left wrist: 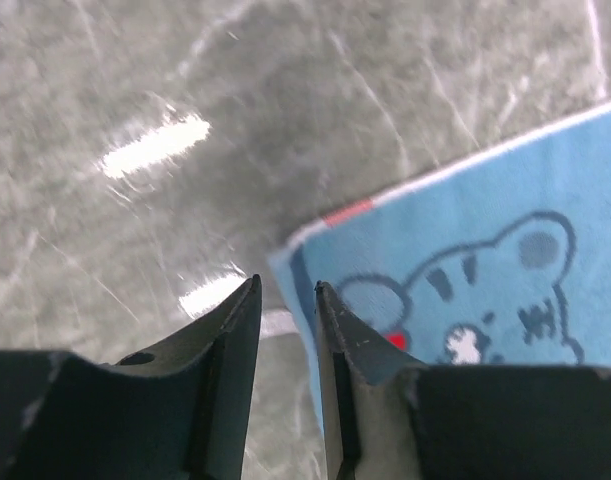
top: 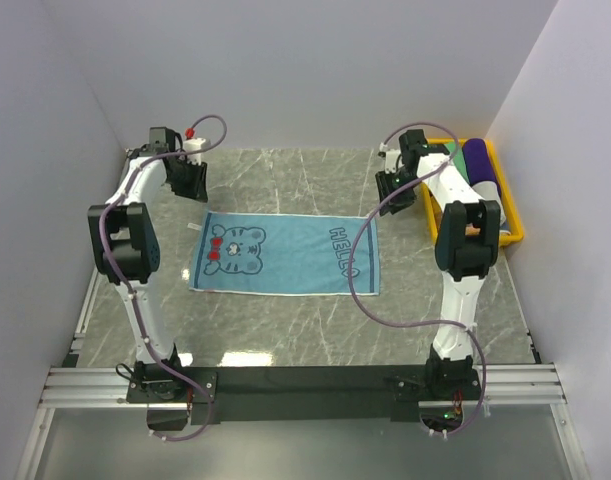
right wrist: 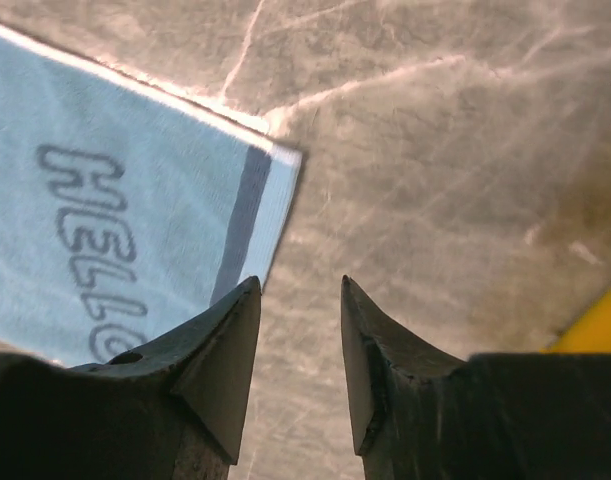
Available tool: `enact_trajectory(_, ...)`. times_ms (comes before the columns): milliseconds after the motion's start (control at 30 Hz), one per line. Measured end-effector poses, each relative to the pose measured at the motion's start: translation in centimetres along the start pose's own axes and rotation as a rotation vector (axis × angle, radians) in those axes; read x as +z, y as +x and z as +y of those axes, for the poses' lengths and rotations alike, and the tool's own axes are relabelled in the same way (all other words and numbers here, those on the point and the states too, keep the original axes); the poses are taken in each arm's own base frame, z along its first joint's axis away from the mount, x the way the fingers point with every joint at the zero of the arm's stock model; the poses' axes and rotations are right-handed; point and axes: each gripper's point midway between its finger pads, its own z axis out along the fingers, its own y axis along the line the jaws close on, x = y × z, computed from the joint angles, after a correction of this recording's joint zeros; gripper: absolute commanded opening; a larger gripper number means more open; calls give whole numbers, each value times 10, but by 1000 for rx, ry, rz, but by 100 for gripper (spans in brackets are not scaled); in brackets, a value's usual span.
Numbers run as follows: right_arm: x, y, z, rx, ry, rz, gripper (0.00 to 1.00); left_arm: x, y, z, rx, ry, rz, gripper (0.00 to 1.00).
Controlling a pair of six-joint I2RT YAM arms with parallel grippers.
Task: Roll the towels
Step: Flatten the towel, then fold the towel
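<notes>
Towel (top: 285,255) lies flat at centre; soft, light, I judge; I'd pinch its far corners, at eleven and one o'clock; left gripper (left wrist: 285,285) narrowly parted, right gripper (right wrist: 300,282) wider, both empty.

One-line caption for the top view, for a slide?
Blue towel flat on the marble table, left tool and right tool near its far corners, yellow bin at right.
</notes>
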Motion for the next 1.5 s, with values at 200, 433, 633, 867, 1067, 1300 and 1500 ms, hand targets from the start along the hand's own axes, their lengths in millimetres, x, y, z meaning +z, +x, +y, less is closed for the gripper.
enact_trajectory(200, 32, 6, -2, 31, -21, 58, 45, 13, -4, 18, -41, 10, 3, 36)
enact_trajectory(433, 55, 9, 1, 72, -50, 88, 44, 28, 7, 24, -69, 23, 40, 38)
enact_trajectory(633, 63, -5, 6, 85, -65, 65, 38, 35, 14, 24, -83, 32, 62, 39)
enact_trajectory(867, 70, -9, 11, 90, -76, 64, 18, 36, 16, 23, -89, 40, 68, 38)
enact_trajectory(1067, 69, -11, 13, 95, -85, 62, 0, 42, 19, 18, -99, 76, 75, 38)
enact_trajectory(1300, 68, -12, 13, 98, -88, 60, 0, 45, 23, 11, -131, 121, 84, 34)
enact_trajectory(1500, 69, -13, 13, 96, -87, 54, 0, 46, 26, 8, -148, 137, 95, 7)
